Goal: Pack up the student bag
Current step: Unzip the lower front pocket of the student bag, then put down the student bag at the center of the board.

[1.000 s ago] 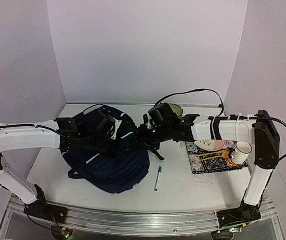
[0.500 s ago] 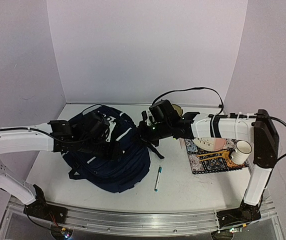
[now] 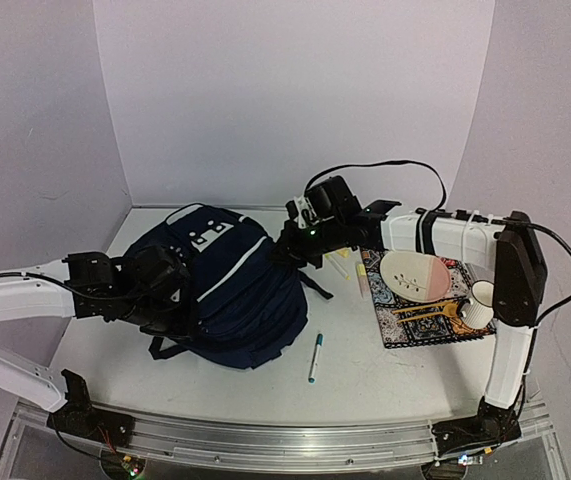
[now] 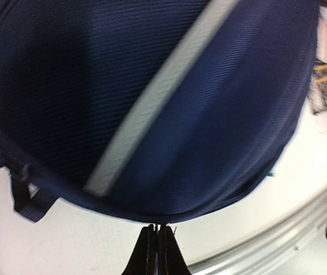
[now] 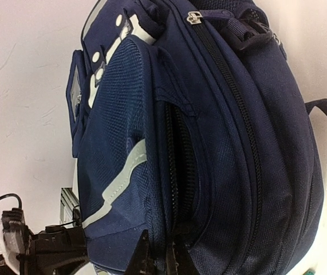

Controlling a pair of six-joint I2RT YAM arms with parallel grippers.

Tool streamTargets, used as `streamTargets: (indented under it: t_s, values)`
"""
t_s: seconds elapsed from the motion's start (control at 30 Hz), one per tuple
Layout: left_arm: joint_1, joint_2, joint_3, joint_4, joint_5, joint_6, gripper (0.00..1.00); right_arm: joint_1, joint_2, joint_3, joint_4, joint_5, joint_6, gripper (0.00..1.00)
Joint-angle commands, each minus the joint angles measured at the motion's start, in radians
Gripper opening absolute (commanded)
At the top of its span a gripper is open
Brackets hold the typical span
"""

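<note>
The student bag [image 3: 230, 290], dark navy with grey stripes and a light buckle patch, lies left of the table's middle. My left gripper [image 3: 170, 292] is at the bag's left edge. In the left wrist view the bag [image 4: 169, 97] fills the frame and the left gripper [image 4: 157, 228] is shut on its bottom seam. My right gripper [image 3: 287, 246] is at the bag's upper right side. In the right wrist view the right gripper [image 5: 158, 252] pinches the bag's fabric [image 5: 226, 143] beside a partly open zipper [image 5: 177, 154].
A teal pen [image 3: 315, 357] lies right of the bag. A patterned mat [image 3: 415, 325] at the right holds a plate [image 3: 415, 275], a white cup [image 3: 482, 302] and a yellow utensil [image 3: 435, 309]. Small yellow items [image 3: 350, 266] lie behind. The metal rail [image 3: 295, 440] runs along the front edge.
The bag has turned so its striped front faces up. My left arm drew back left. My right gripper moved slightly toward the back.
</note>
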Motion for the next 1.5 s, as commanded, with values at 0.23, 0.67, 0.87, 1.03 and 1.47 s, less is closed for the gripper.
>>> streamTargets:
  t_s: [0.23,0.67,0.87,1.03,1.47]
  values:
    - [0.027,0.033,-0.052,-0.138,-0.412,-0.180,0.04,-0.041,-0.011,0.078,-0.040,-0.079,-0.121,0.00]
    - [0.029,0.036,0.075,0.014,-0.389,0.133,0.42,-0.041,-0.074,0.016,-0.049,0.029,-0.105,0.25]
    - [0.029,-0.038,0.083,0.070,-0.257,0.241,0.85,-0.041,-0.171,-0.051,-0.082,0.140,-0.141,0.50]
    - [0.030,-0.012,0.102,0.107,-0.208,0.314,1.00,-0.041,-0.247,-0.142,-0.155,0.242,-0.151,0.70]
    - [0.025,0.285,0.337,0.090,-0.020,0.499,0.99,-0.032,-0.417,-0.373,-0.301,0.416,-0.098,0.94]
